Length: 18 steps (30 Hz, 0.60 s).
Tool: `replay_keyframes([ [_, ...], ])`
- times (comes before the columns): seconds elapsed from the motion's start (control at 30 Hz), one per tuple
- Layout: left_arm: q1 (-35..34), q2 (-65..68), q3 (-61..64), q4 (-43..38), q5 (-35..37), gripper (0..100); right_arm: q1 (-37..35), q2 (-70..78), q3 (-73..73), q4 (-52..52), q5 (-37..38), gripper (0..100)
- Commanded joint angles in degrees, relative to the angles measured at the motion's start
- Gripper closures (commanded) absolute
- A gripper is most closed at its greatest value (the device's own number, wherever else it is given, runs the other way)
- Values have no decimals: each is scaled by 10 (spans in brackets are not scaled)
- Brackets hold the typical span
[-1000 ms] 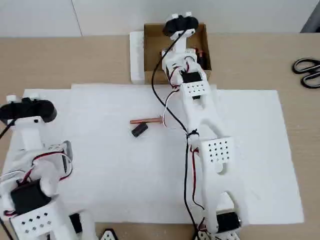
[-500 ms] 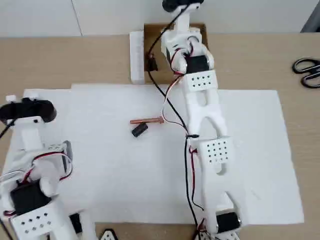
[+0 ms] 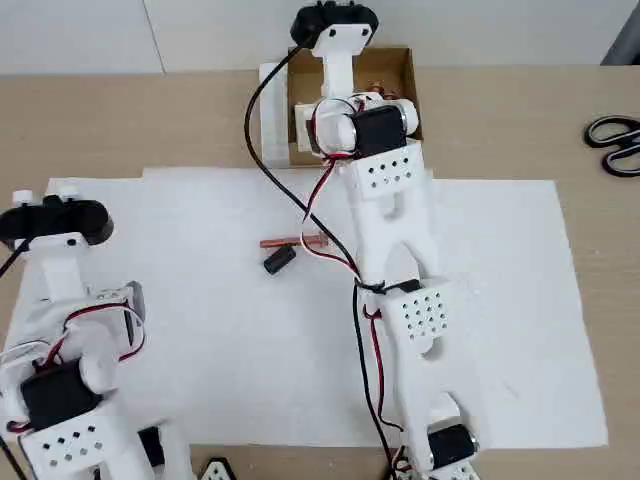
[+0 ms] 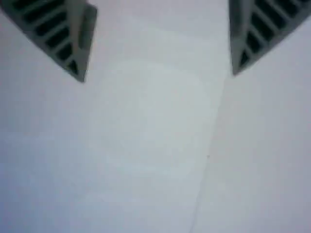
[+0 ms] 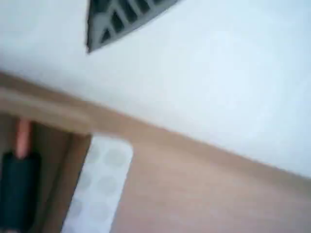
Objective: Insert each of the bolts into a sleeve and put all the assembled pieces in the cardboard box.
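— Where's the L gripper (image 4: 158, 68)?
— Over the white foam sheet (image 3: 200, 340), near its L edge. Jaws spread wide, nothing between them, just bare sheet underneath.
— And the R gripper (image 3: 333, 22)?
— R arm's stretched out to the cardboard box (image 3: 408, 70), with the gripper at the box's near side. Can't tell how wide it's spread, or whether it grips anything.
— Anything in the box?
— Yes. The R wrist cam shows 1 assembled piece (image 5: 19, 187) lying inside by the wall: a black sleeve with a copper bolt end poking out.
— What's left on the sheet?
— 1 loose copper bolt (image 3: 283, 242), lying flat approx. mid-sheet, with the R arm's cable crossing its head end. 1 black sleeve (image 3: 280, 260) sits just beside it, on the near side, tilted. Bolt's not in the sleeve.
— Other stuff?
— White foam block (image 3: 272, 115) touching the box's L wall. Scissors (image 3: 615, 140) on the wooden table (image 3: 120, 120), far R edge, well apart from everything.
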Motion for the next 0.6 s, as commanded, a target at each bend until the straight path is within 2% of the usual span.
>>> replay_keyframes([
  [0.0, 4, -7, -22, 3, -3, 815, -21, -64, -28, 21, -6, 818],
  [0.17, 4, -7, -22, 3, -3, 815, -48, -92, -28, 24, -6, 818],
  [0.57, 4, -7, -22, 3, -3, 815, -49, -239, -9, 34, 0, 819],
])
